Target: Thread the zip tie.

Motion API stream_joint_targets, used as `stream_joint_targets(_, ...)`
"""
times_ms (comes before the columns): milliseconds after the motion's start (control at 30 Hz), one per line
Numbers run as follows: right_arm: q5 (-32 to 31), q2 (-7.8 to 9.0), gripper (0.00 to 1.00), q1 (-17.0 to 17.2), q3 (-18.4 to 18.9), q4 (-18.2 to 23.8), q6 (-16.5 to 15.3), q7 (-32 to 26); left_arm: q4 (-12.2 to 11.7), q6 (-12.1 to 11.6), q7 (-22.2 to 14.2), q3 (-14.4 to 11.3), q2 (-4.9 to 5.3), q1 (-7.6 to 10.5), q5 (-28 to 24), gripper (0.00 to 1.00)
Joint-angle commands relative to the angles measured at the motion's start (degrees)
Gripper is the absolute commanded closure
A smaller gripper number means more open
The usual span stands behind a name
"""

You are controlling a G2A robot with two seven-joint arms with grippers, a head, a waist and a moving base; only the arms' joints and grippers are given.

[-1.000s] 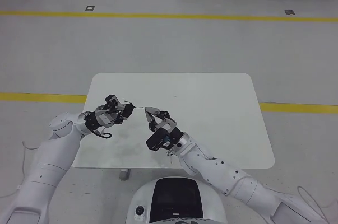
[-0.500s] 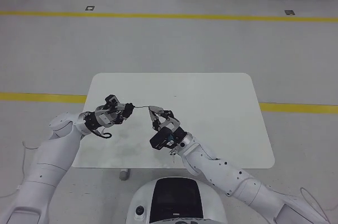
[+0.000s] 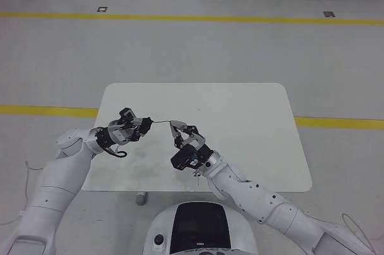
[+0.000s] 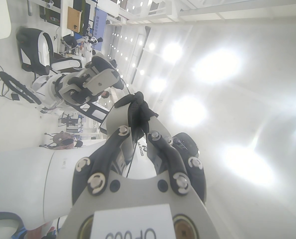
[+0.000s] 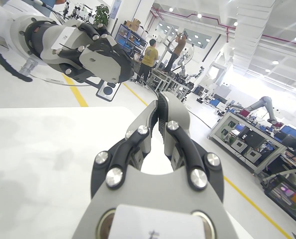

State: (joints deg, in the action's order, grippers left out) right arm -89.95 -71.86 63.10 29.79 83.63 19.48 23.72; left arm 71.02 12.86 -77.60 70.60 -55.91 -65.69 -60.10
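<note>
We see the zip tie (image 3: 161, 121) stretched above the desk (image 3: 242, 108), near its left edge, between our two claws. The left claw (image 3: 144, 123) is pinched closed on one end, and the right claw (image 3: 175, 127) is closed on the other.

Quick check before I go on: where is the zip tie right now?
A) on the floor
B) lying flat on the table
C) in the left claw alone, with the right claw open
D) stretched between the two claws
D: the thin black zip tie runs from the left claw to the right claw, both shut on it above the table.
</note>
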Motion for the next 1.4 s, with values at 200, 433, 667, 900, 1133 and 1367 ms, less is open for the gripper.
stream_joint_targets(200,0.00,0.06,1.00,0.11,0.07,-0.08,0.00,-0.01,0.00,0.00,0.00,0.00,0.00,0.00,0.00,1.00)
stream_joint_targets(433,0.00,0.14,1.00,0.42,0.33,-0.03,0.00,0.03,0.00,0.00,0.00,0.00,0.00,0.00,0.00,1.00)
stream_joint_targets(667,0.00,0.20,1.00,0.61,0.44,-0.07,0.00,-0.04,0.00,0.00,0.00,0.00,0.00,0.00,0.00,1.00)
stream_joint_targets(900,0.00,0.20,1.00,0.64,0.46,-0.19,0.00,-0.29,0.00,0.00,0.00,0.00,0.00,0.00,0.00,1.00)
stream_joint_targets(1133,0.00,0.10,1.00,0.69,0.45,-0.49,0.00,-0.74,0.00,0.00,0.00,0.00,0.00,0.00,0.00,1.00)
stream_joint_targets(1367,0.00,-0.10,1.00,0.65,0.50,-0.85,0.00,-1.65,0.00,0.00,0.00,0.00,0.00,0.00,0.00,1.00)
